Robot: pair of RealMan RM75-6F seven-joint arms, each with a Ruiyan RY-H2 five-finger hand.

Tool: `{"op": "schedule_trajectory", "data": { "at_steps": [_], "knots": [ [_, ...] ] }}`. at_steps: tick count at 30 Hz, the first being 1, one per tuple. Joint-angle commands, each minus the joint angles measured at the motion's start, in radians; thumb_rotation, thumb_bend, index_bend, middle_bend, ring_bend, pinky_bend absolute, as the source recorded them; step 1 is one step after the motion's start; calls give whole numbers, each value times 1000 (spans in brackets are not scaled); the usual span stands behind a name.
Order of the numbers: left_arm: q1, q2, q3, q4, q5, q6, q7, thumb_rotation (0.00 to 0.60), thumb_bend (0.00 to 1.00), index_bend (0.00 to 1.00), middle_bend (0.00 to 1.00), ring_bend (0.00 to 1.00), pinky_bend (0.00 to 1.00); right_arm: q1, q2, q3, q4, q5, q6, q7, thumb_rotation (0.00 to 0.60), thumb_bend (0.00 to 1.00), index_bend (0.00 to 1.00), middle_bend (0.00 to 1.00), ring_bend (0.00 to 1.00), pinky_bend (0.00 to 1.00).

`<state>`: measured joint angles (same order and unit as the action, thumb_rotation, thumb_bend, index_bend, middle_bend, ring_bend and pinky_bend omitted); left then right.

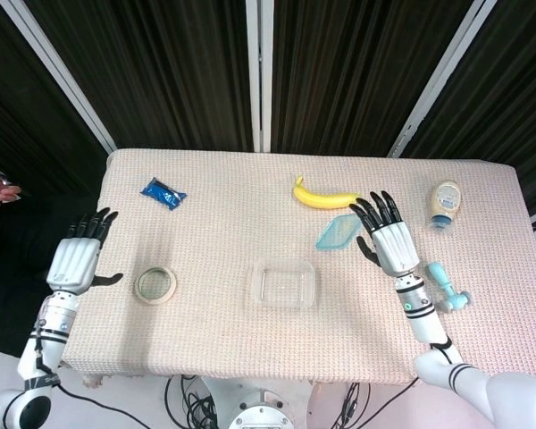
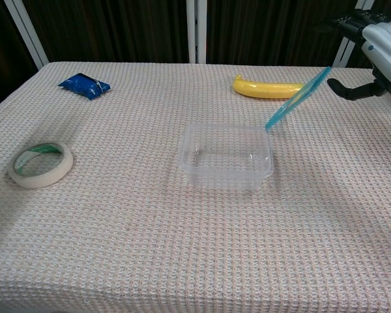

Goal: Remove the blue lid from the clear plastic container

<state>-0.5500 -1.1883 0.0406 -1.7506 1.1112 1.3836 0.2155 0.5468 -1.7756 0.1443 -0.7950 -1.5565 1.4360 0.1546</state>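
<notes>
Blue lid [image 1: 337, 231] tilted beside clear container [image 1: 284, 282], off right hand [image 1: 391, 243].

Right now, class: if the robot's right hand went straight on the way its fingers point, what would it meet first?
Probably nothing: the right hand points at the table's far edge, between banana and bottle. Depth is unclear.

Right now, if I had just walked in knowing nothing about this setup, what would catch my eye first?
Probably the blue lid, tilted steeply on edge just off the right hand, whose fingers are spread rather than gripping it. Next, the clear plastic container sitting open at the middle of the table, with a yellow banana lying behind it. The left hand is open too, far off at the table's left edge near a roll of tape.
</notes>
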Motion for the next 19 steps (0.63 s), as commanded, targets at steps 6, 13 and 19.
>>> {"op": "schedule_trajectory", "data": {
  "at_steps": [6,13,19],
  "knots": [
    [121,42,32,55,147,135,3,600,0,41,26,0,6,-225,571,-140,-747,24,6,-34,600,232,8,90,0,5],
    [240,53,32,59,141,208,-33,600,0,51,39,0,8,-332,717,-175,-837,41,75,62,600,236,30,118,0,52],
    [323,33,48,64,156,233,-54,600,0,51,39,0,7,-412,712,-191,-836,25,151,41,600,238,30,104,0,47]
  ]
}}
